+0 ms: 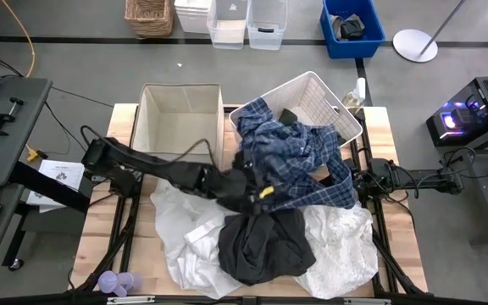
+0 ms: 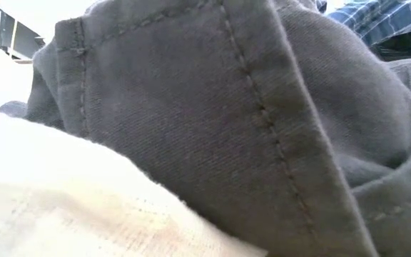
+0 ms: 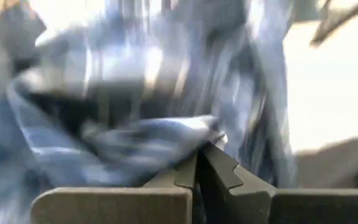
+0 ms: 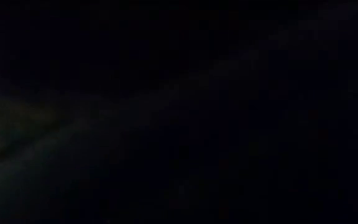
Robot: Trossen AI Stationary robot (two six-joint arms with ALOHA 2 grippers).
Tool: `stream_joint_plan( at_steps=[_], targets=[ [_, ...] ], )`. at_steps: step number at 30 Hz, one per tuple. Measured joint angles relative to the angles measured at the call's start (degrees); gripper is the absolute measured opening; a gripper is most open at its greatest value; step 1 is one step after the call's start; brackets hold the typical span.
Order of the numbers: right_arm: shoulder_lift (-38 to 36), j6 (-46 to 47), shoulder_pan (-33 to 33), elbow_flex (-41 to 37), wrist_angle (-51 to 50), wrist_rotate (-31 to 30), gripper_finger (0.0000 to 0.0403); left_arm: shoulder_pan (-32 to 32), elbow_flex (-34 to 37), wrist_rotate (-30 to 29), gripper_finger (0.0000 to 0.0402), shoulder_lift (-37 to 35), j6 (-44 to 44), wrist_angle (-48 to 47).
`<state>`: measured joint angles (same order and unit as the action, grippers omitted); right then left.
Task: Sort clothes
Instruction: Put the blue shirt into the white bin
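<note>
Here the left gripper (image 3: 199,163) jaws pinch the plaid shirt (image 1: 299,161) (right jaws hidden, cannot tell).

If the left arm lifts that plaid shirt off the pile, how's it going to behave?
Probably floppy: the plaid shirt lies crumpled, draped over the basket rim. It will likely trail and snag there, since part hangs inside. It looks light, thin fabric, bunching where the left gripper pinches it.

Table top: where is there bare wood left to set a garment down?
Bare table shows left of the white garment, and a strip right of the lacy white garment. The beige bin looks empty. The middle is crowded: plaid shirt, dark grey garment.
</note>
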<state>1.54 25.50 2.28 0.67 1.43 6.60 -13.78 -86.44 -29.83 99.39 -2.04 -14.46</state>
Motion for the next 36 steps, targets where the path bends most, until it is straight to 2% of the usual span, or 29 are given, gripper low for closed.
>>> stream_joint_plan(
  at_steps=[3,8,10,12,16,18,20,23,26,28,31,36],
  targets=[
    [0.00,0.00,0.01,-0.01,0.00,0.01,0.0000,-0.16,-9.58,1.18,0.0001,0.00,-9.26,5.92],
    [0.00,0.01,0.01,-0.01,0.00,0.01,0.0000,3.90,-21.82,0.86,0.0000,1.33,-28.50,24.41],
    [0.00,0.01,-0.01,0.00,0.00,0.01,0.0000,7.16,-25.85,0.84,0.0000,3.38,-32.66,29.29],
    [0.00,-0.01,0.01,0.01,0.00,0.01,0.0000,11.11,-29.59,0.92,0.0000,5.89,-33.37,29.49],
    [0.00,-0.01,0.01,0.01,0.00,0.01,0.0000,19.23,-33.32,-1.76,0.0000,11.08,-26.62,21.15],
    [0.00,-0.01,0.01,0.01,0.00,0.01,0.0000,22.44,-33.29,-4.55,0.0000,13.43,-21.23,11.63],
    [-0.01,-0.01,0.01,0.01,0.00,0.01,0.0000,24.46,-33.19,-4.65,0.0000,15.60,-13.13,-1.86],
    [0.00,0.01,0.01,0.01,0.00,0.01,0.0000,25.52,-33.11,3.24,0.0000,17.75,-0.38,-20.26],
    [0.00,0.00,0.01,-0.01,0.00,0.01,0.0000,25.41,-33.20,12.58,0.0000,18.98,4.02,-30.21],
    [0.00,-0.01,0.01,-0.01,0.00,0.04,0.0000,24.94,-33.22,14.56,0.0002,19.63,3.84,-32.79],
    [-0.02,0.01,0.01,0.00,0.00,0.04,0.0000,24.40,-33.46,12.59,0.0017,19.16,3.11,-33.19],
    [0.02,0.01,0.01,0.00,0.00,0.01,0.0000,25.14,-40.16,14.71,0.0075,17.40,1.48,-32.77]
  ],
)
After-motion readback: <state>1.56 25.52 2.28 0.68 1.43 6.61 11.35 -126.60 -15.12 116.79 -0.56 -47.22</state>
